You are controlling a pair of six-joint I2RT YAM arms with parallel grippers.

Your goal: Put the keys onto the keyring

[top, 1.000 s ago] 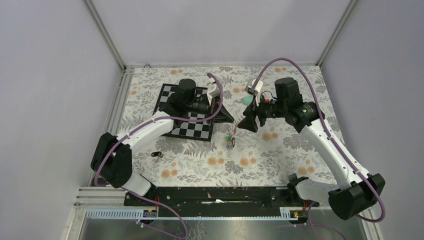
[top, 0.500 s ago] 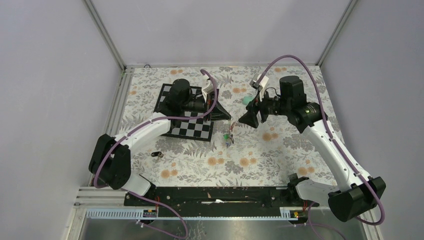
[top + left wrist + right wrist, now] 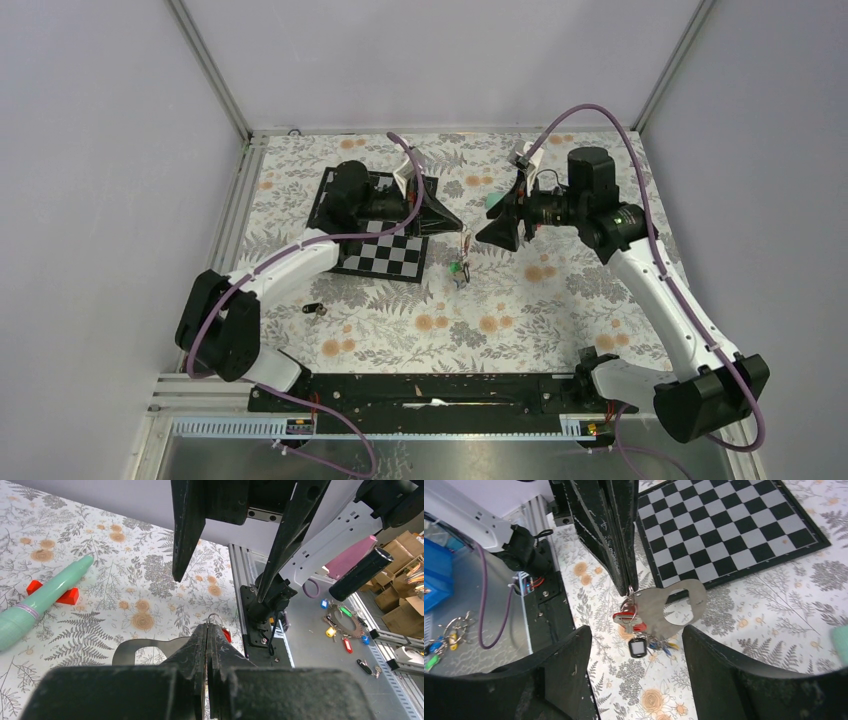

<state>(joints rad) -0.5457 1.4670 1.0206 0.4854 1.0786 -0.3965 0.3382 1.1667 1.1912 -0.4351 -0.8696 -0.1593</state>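
Note:
My left gripper [image 3: 459, 230] is shut on the keyring [image 3: 630, 593], a small wire loop that pokes out past its fingertips [image 3: 216, 617]. Below the loop hang the keys [image 3: 459, 268]: a red tag [image 3: 629, 619], a black tag [image 3: 637, 647] and blue and yellow bits behind them. A flat grey metal plate with an oval hole [image 3: 670, 603] hangs with them. My right gripper [image 3: 492, 234] faces the bunch from the right, open, with its fingers [image 3: 559, 675] either side of the hanging keys and nothing in them. A loose black-tagged key [image 3: 315, 309] lies on the table at the left.
A black-and-white chessboard [image 3: 385, 260] lies under the left arm. A teal tube on a small red block [image 3: 40, 599] lies behind the right gripper. The floral cloth [image 3: 520, 320] covers the table, and a metal rail runs along the near edge [image 3: 430, 388].
The left gripper has drifted towards the back of the table, with the bunch carried a little higher. The right gripper has moved slightly back and up with it, still open.

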